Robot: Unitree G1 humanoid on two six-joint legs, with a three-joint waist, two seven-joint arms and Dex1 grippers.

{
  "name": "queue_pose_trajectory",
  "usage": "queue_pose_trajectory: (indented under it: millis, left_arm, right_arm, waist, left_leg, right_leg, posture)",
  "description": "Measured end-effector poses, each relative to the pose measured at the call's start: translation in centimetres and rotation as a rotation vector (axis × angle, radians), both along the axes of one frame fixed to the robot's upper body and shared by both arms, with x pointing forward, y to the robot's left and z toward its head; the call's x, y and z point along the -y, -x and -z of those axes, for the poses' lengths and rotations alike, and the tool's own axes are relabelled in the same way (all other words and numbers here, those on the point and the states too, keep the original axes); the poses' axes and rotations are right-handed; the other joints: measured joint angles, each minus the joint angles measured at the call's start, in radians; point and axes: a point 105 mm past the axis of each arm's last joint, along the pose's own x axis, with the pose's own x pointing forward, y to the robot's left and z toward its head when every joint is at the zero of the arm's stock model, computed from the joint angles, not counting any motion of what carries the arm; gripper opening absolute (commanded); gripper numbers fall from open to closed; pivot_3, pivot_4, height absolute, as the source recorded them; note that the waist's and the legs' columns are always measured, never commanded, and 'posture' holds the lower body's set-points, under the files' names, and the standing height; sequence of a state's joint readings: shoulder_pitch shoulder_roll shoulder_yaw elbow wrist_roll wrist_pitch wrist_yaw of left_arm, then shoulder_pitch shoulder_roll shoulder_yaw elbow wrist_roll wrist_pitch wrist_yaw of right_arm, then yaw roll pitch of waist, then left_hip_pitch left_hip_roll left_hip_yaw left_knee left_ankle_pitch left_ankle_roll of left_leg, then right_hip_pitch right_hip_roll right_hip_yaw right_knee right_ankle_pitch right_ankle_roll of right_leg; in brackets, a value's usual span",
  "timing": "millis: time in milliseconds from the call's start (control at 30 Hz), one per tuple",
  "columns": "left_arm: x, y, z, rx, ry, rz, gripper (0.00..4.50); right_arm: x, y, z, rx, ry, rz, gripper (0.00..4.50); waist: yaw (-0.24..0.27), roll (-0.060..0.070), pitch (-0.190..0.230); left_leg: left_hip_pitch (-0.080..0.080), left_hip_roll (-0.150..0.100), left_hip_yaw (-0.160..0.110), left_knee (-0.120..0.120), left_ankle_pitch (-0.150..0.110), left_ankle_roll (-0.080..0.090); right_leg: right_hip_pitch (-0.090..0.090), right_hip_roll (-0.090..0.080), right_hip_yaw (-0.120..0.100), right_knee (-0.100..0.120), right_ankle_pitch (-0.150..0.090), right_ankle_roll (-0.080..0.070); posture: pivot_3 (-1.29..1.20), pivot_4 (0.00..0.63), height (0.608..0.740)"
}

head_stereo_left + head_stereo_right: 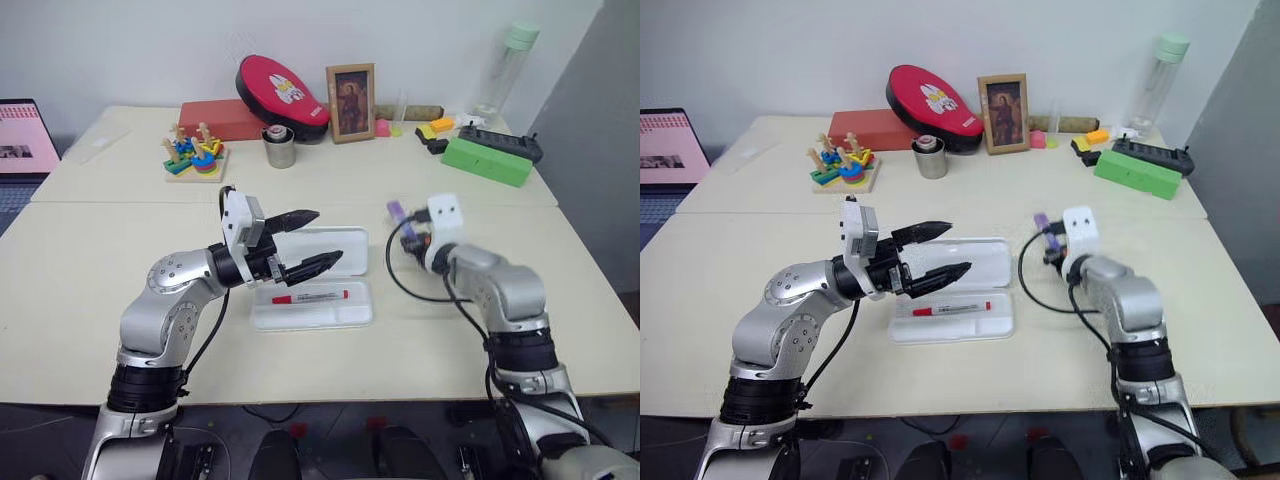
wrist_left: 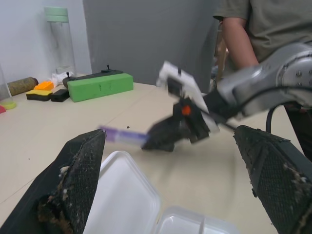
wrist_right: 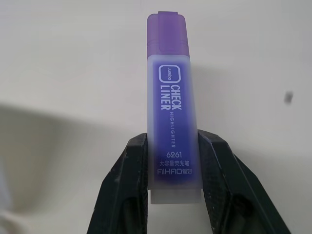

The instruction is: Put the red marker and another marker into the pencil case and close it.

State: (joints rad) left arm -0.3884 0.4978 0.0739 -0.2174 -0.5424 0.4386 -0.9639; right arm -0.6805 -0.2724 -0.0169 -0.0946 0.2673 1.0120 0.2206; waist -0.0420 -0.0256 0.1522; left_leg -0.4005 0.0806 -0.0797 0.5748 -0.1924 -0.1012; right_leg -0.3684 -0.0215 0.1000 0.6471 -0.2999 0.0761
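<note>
Purple translucent marker (image 3: 172,117), white-labelled, pinched in right pincer (image 3: 173,161).

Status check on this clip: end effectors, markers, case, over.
Right end effector shut on purple marker, off the table. Left end effector open, above the open pencil case. Red marker in case. Nothing in the way.

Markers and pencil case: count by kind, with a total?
Red marker, lying in the open pencil case: 1
Purple marker, clamped in the right gripper above the table: 1
White pencil case, lid open: 1
Total: 3
</note>
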Motion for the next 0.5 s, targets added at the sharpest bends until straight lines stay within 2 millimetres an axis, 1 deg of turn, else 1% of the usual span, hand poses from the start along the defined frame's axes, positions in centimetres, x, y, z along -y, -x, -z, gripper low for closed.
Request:
queue_pose_trajectory:
  millis: [67, 100, 133, 167, 200, 233, 300, 367, 433, 500]
  left_arm:
    - [-1.3, 0.7, 0.1, -0.020, -0.004, -0.042, 4.50]
    - [-2.3, 1.0, 0.3, -0.034, -0.009, -0.070, 4.50]
    - [-3.2, 1.1, 0.6, -0.052, -0.018, -0.107, 4.50]
    - [-4.1, 1.4, 0.8, -0.065, -0.022, -0.137, 4.50]
    - [-4.8, 1.9, 1.1, -0.084, -0.029, -0.155, 4.50]
    - [-6.0, 2.7, 1.8, -0.119, -0.047, -0.183, 4.50]
    - [-8.0, 4.0, 3.2, -0.188, -0.091, -0.229, 4.50]
    - [-9.5, 5.1, 4.4, -0.248, -0.128, -0.265, 4.50]
    - [-10.4, 6.0, 4.7, -0.268, -0.146, -0.284, 4.50]
    - [-11.2, 6.7, 4.7, -0.262, -0.175, -0.301, 4.50]
  right_arm:
    - [-1.3, 1.0, -3.6, 0.117, 0.036, -0.181, 1.09]
    - [-2.0, 2.0, -5.0, 0.170, 0.068, -0.289, 1.09]
    - [-2.9, 2.8, -5.8, 0.209, 0.091, -0.381, 1.09]
    - [-3.9, 3.7, -6.1, 0.215, 0.097, -0.479, 1.09]
    - [-4.7, 4.6, -5.8, 0.200, 0.112, -0.569, 1.09]
    - [-5.6, 5.6, -5.2, 0.168, 0.132, -0.679, 1.09]
    - [-6.3, 6.7, -4.0, 0.112, 0.182, -0.792, 1.09]
    - [-6.8, 7.4, -3.0, 0.068, 0.224, -0.868, 1.09]
    - [-8.2, 8.1, -2.3, 0.050, 0.271, -0.952, 1.09]
    - [-9.9, 8.6, -1.3, 0.031, 0.309, -1.019, 1.09]
  waist:
    - [-0.005, 0.000, 0.000]
    - [-0.008, 0.000, 0.000]
    - [-0.009, 0.000, 0.000]
    - [-0.010, 0.000, 0.000]
    - [-0.013, 0.000, 0.000]
    - [-0.015, 0.000, 0.000]
    - [-0.017, 0.000, 0.000]
    - [-0.015, 0.000, 0.001]
    - [-0.013, 0.000, 0.001]
    - [-0.012, 0.000, 0.001]
  left_leg:
    - [0.000, 0.000, 0.000, -0.001, 0.000, 0.000]
    - [0.000, 0.000, 0.000, -0.002, -0.001, 0.001]
    - [0.000, 0.000, 0.000, -0.002, -0.002, 0.003]
    - [0.000, 0.000, 0.000, -0.002, -0.002, 0.004]
    - [0.000, 0.000, 0.000, -0.002, -0.003, 0.004]
    - [0.000, 0.000, 0.000, -0.002, -0.003, 0.005]
    - [0.000, 0.000, 0.000, -0.001, -0.003, 0.005]
    - [0.001, 0.000, 0.000, -0.001, -0.003, 0.005]
    - [0.001, 0.001, 0.000, -0.001, -0.003, 0.005]
    - [0.002, 0.001, 0.001, 0.000, -0.003, 0.005]
  right_leg:
    - [0.000, 0.000, 0.000, -0.001, -0.001, -0.001]
    - [0.000, 0.000, 0.000, -0.002, -0.001, -0.002]
    - [0.000, 0.000, -0.001, -0.002, -0.002, -0.003]
    - [0.000, 0.000, -0.001, -0.002, -0.002, -0.004]
    - [0.000, 0.000, -0.001, -0.002, -0.002, -0.004]
    - [0.000, 0.000, 0.000, -0.002, -0.002, -0.004]
    - [0.000, 0.000, 0.000, -0.002, -0.002, -0.004]
    - [-0.001, 0.000, -0.001, -0.002, -0.003, -0.004]
    - [-0.004, 0.000, -0.001, -0.002, -0.003, -0.005]
    - [-0.005, 0.000, -0.001, -0.002, -0.007, -0.010]
  posture:
    - [0.00, 0.150, 0.740]
    - [0.00, 0.150, 0.740]
    - [0.00, 0.150, 0.740]
    - [0.00, 0.150, 0.740]
    - [0.00, 0.150, 0.740]
    - [0.00, 0.150, 0.740]
    - [0.00, 0.150, 0.740]
    - [0.00, 0.150, 0.740]
    - [0.00, 0.150, 0.740]
    - [0.00, 0.150, 0.740]
